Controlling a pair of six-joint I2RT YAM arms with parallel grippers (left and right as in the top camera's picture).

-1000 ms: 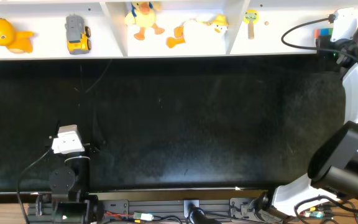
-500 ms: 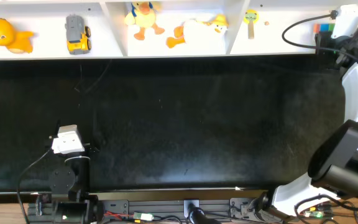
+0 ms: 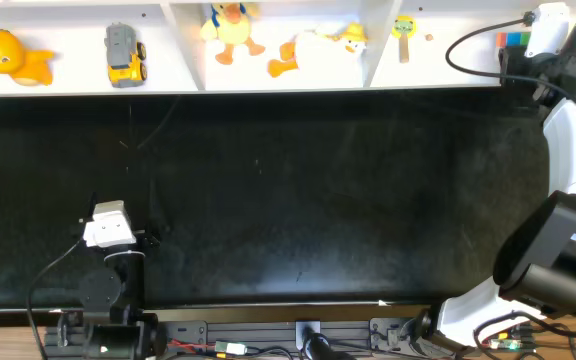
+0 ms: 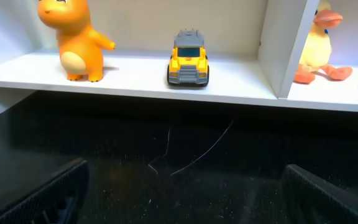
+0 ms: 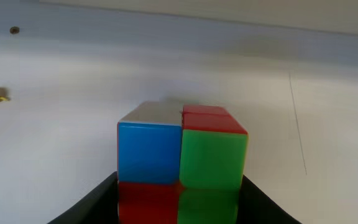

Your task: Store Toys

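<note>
A colour cube [image 5: 182, 149] with blue, green and red faces sits between the fingers of my right gripper [image 5: 180, 190], which is shut on it. It hangs over the white shelf [image 5: 303, 124] at the far right end, where the top view also shows the cube [image 3: 511, 40]. Stored on the shelf are an orange figure [image 3: 13, 55], a yellow truck [image 3: 125, 53], a duck plush [image 3: 231, 30], a white plush [image 3: 318, 48] lying down and a small yellow stick toy [image 3: 403, 28]. My left gripper [image 4: 185, 177] rests open and empty near its base, facing the truck [image 4: 188, 58].
White dividers [image 3: 193, 45] split the shelf into compartments. The black mat [image 3: 318, 200] covers the whole table in front of it. A thin scratch or thread [image 4: 191, 152] lies on the mat below the truck. Cables [image 3: 478, 45] trail from the right wrist.
My right arm has carried the cube a little farther up and left, onto the shelf's right end. The left arm has kept still.
</note>
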